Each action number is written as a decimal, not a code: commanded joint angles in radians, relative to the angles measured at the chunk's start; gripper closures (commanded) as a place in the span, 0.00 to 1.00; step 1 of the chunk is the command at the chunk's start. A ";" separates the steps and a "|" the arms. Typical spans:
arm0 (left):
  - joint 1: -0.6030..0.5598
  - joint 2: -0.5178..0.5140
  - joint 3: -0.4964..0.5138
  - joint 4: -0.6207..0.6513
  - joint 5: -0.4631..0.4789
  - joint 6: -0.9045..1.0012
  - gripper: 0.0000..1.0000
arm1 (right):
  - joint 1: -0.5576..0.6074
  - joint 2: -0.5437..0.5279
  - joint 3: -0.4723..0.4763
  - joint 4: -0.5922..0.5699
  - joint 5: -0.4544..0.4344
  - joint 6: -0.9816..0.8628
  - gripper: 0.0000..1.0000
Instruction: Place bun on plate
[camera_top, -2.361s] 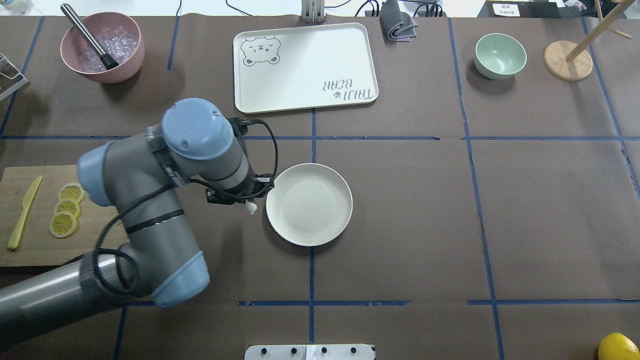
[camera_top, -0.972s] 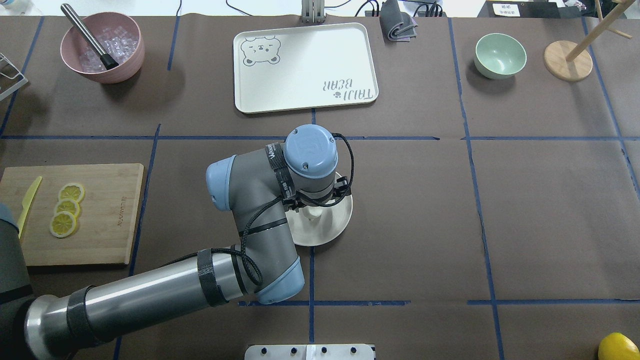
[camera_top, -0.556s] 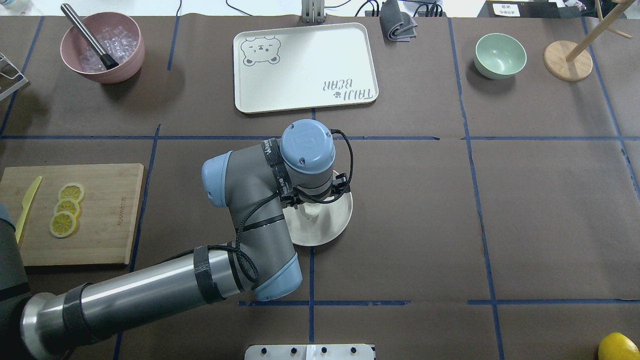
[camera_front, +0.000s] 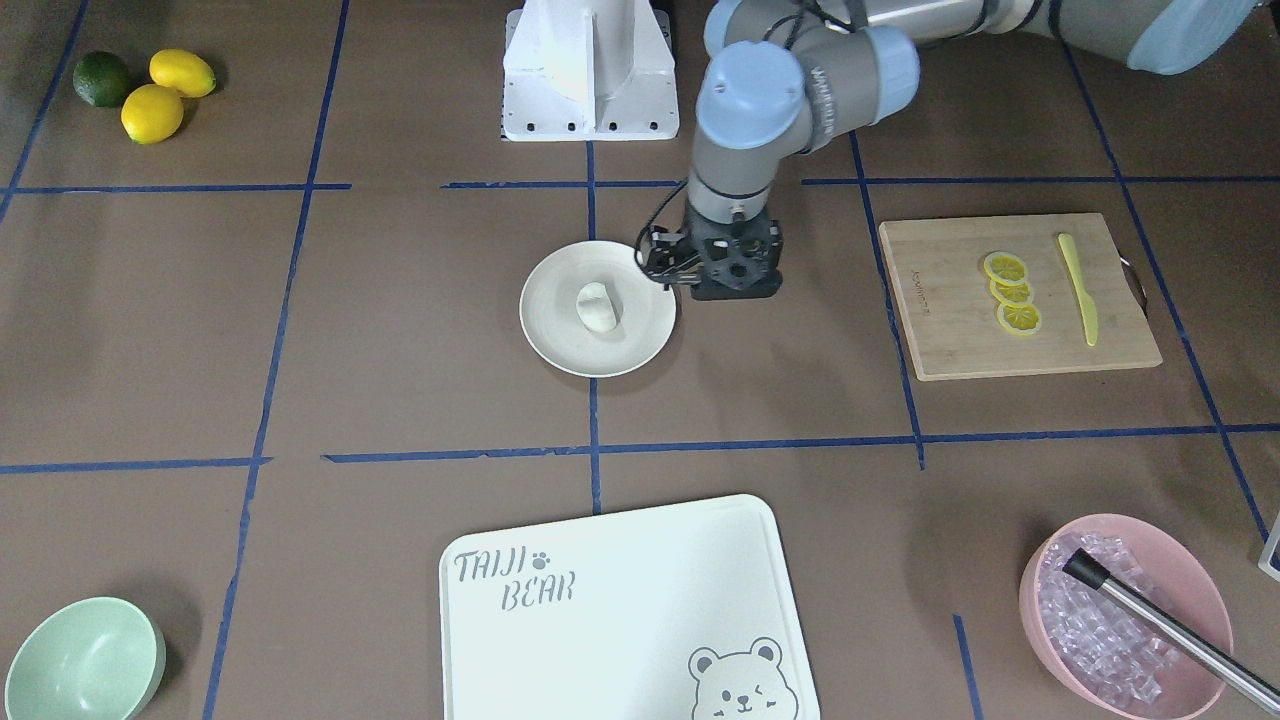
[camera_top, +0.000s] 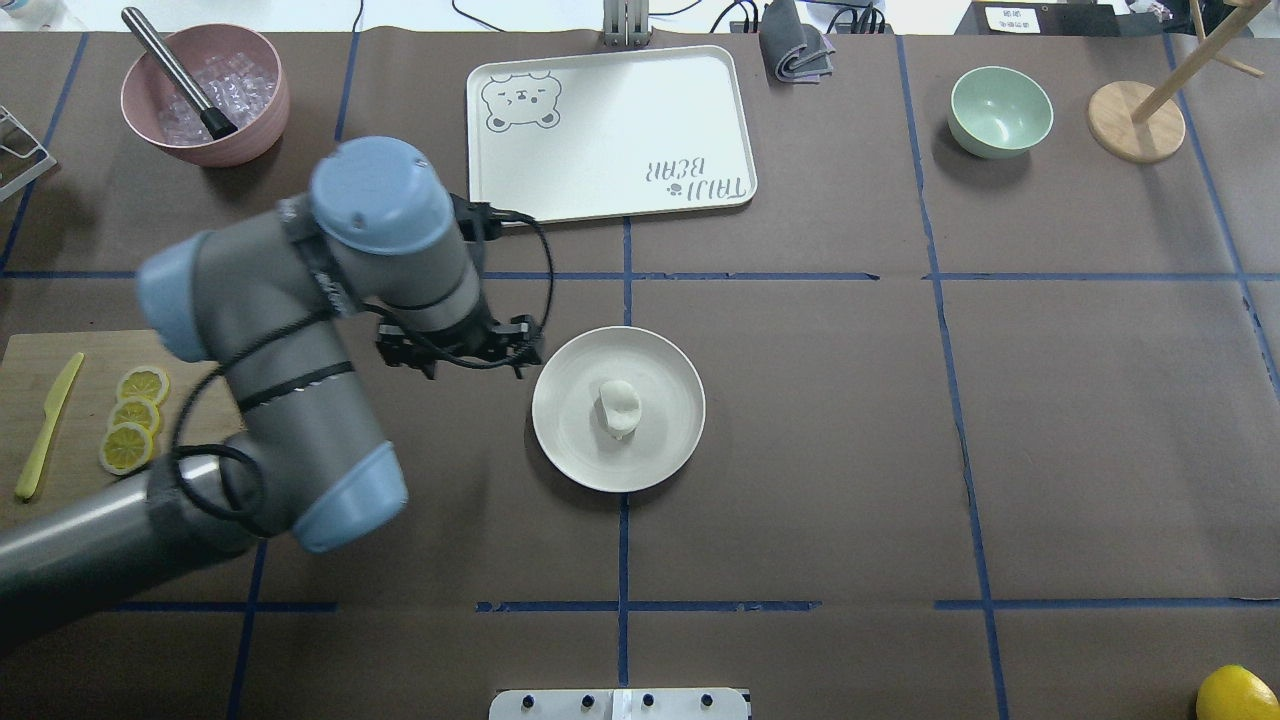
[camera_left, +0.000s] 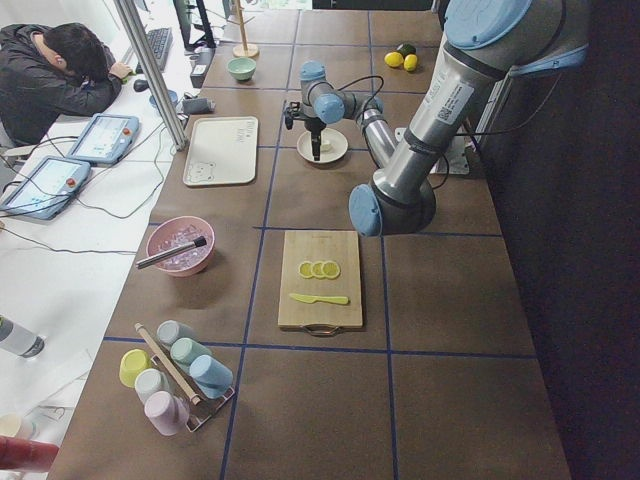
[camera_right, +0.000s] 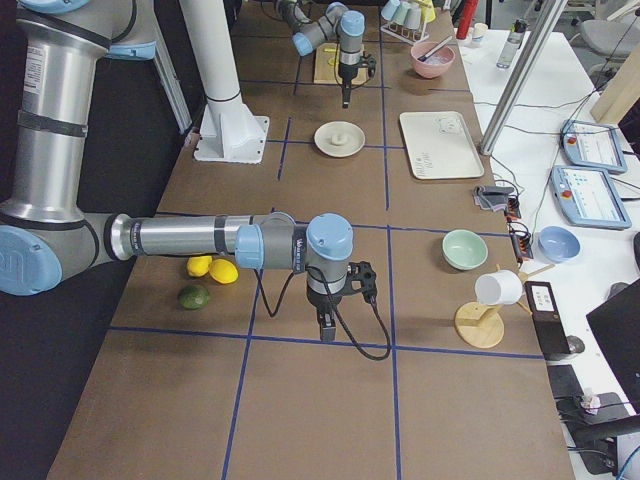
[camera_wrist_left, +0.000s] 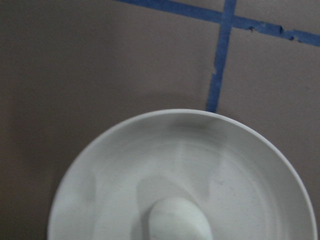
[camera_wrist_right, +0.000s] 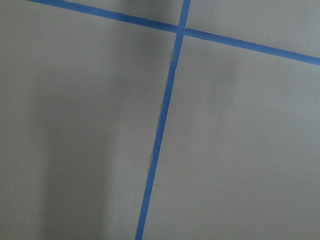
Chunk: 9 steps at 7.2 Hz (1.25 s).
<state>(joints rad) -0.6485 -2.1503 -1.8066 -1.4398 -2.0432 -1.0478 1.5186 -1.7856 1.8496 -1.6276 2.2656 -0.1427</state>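
Bun (camera_top: 619, 406): small smooth white oval lump, no markings, long axis running toward and away from the robot. It lies loose near the middle of the plate (camera_top: 566, 440), touched by nothing. Plate is round, cream-white, with a low rim and bare all round the bun.

Left gripper (camera_front: 735, 280) points straight down just outside the plate's rim on the robot's left, clear of plate and bun. Both sit to the right of its jaws. Jaws hold nothing. They stand wide apart.

Room: bare brown table on every side of the plate, crossed by blue tape lines (camera_top: 622, 560), one passing under it. On the jaws' other side is the cutting board (camera_front: 1000, 350) with lemon slices (camera_front: 1010, 292), well apart. The bear tray (camera_top: 610, 130) is beyond the jaws, also well apart.

Views: overhead and front views show the whole bun. The left wrist view catches only its top end (camera_wrist_left: 177, 220) at the bottom frame edge, with the plate's far rim (camera_wrist_left: 100, 145) and a tape line. The two side views show the left gripper raised off the table. Right gripper (camera_right: 327, 328) shows only in the exterior right view, pointing down over bare table near two lemons (camera_right: 213, 268) and a lime (camera_right: 194, 296), far from the plate. Jaw state cannot be told. Its wrist view has only table and a tape cross.
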 joint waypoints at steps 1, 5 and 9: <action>-0.212 0.262 -0.190 0.068 -0.148 0.400 0.00 | 0.000 -0.003 -0.001 0.000 0.000 0.000 0.00; -0.708 0.564 -0.093 0.068 -0.300 1.076 0.00 | 0.000 -0.006 -0.007 0.003 0.002 0.000 0.00; -0.881 0.665 0.122 -0.060 -0.318 1.155 0.00 | -0.001 -0.006 -0.007 0.002 0.003 0.000 0.00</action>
<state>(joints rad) -1.4985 -1.4990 -1.7414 -1.4355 -2.3592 0.0995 1.5183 -1.7917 1.8424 -1.6248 2.2676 -0.1428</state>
